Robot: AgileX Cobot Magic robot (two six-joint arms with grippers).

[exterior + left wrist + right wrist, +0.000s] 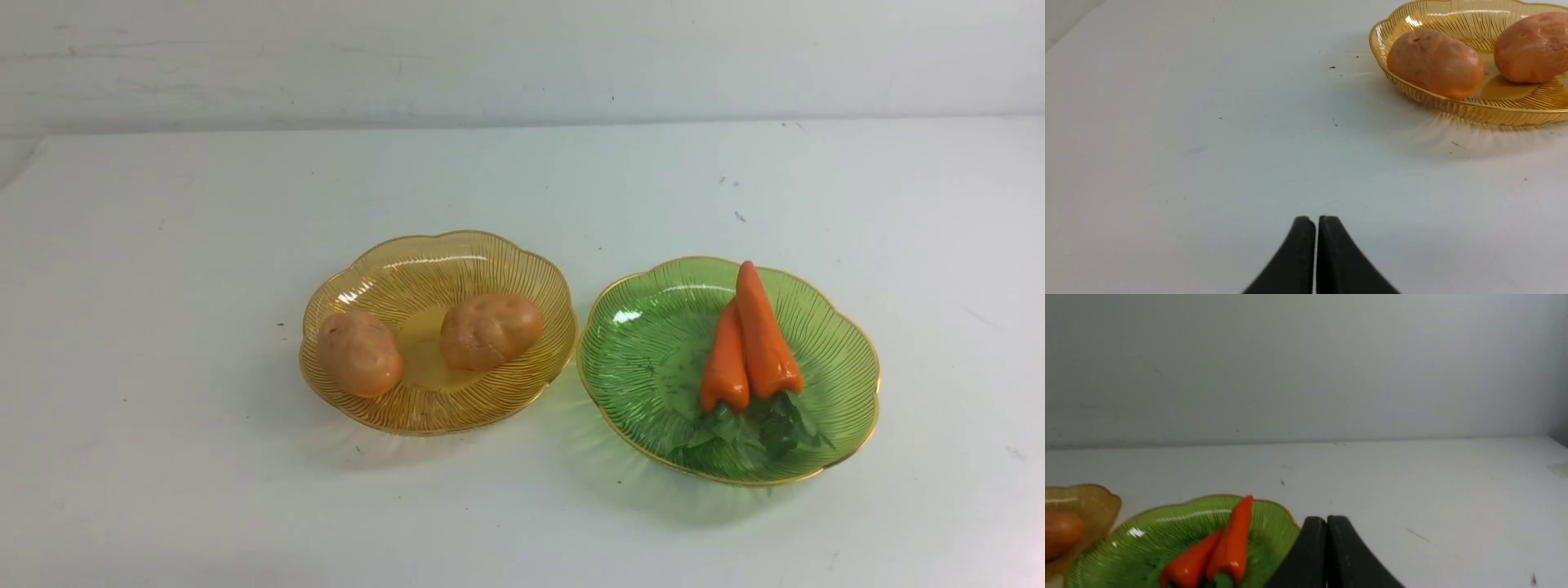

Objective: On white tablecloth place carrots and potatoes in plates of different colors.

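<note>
We have two potatoes point(491, 331) in an amber plate point(424, 412), two carrots point(766, 335) in a green plate point(645, 359). White tablecloth point(204, 490) beneath, dark-specked; pale wall point(522, 57) behind. Our left pincer point(1316, 220) and right pincer point(1327, 520): tips together.

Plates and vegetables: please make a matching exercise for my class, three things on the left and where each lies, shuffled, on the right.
Column one
1. Potatoes
2. Carrots
3. Amber plate

Column two
A. to the left of the green plate
B. in the amber plate
C. in the green plate

Right pairs: 1-B, 2-C, 3-A
</note>
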